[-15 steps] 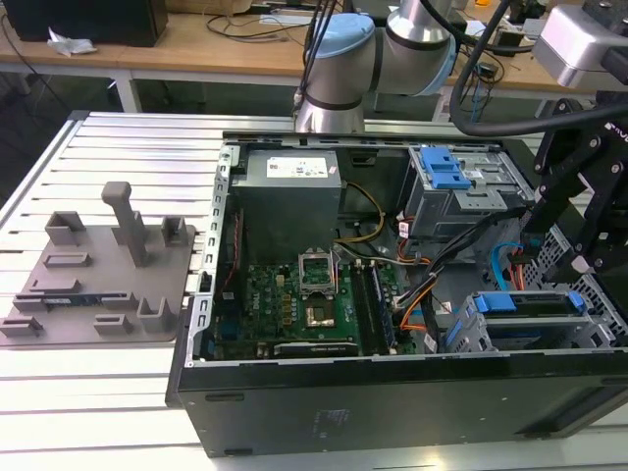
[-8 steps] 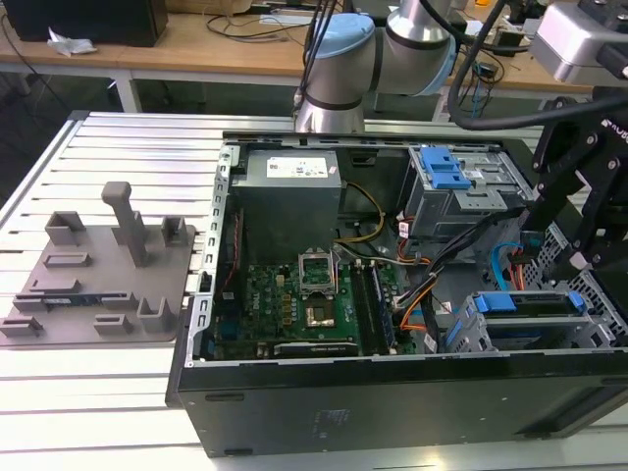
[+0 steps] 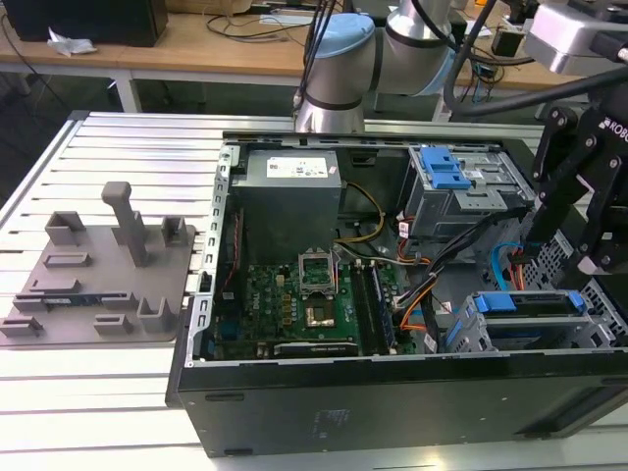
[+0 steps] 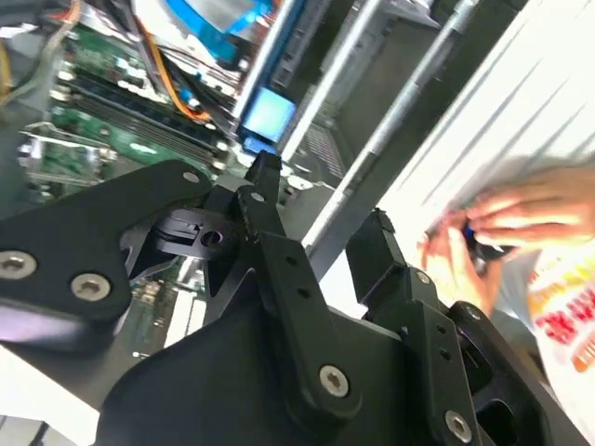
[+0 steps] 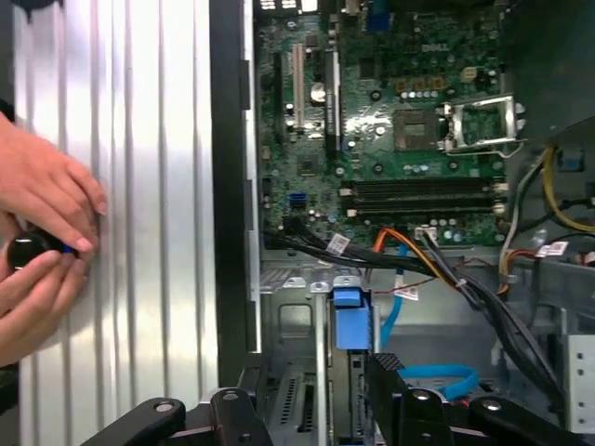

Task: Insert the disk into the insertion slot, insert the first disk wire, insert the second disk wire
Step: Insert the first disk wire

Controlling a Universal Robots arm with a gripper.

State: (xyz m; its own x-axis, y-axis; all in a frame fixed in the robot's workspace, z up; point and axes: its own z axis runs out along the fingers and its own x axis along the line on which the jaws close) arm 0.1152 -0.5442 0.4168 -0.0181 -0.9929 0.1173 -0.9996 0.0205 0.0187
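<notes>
The disk point(image 3: 530, 306), silver-grey in a blue carrier, lies inside the insertion slot point(image 3: 463, 332) at the near corner of the open computer case on the exterior view's right. Its blue end tab point(image 5: 351, 311) shows in the first wrist view and as a blue patch point(image 4: 270, 116) in the second wrist view. My gripper point(image 3: 557, 257) hangs just above and behind the disk, open, with nothing between its black fingers point(image 4: 265, 177). A blue flat cable point(image 3: 510, 257) and a black wire bundle point(image 5: 437, 274) lie loose beside the slot.
A taller grey cage with a blue latch point(image 3: 449, 177) stands behind the slot. The green motherboard point(image 3: 304, 304) takes up the case floor. A person's hands point(image 5: 42, 246) hold a small dark object on the ribbed table beside the case. A grey fixture plate point(image 3: 98, 270) lies at the exterior view's left.
</notes>
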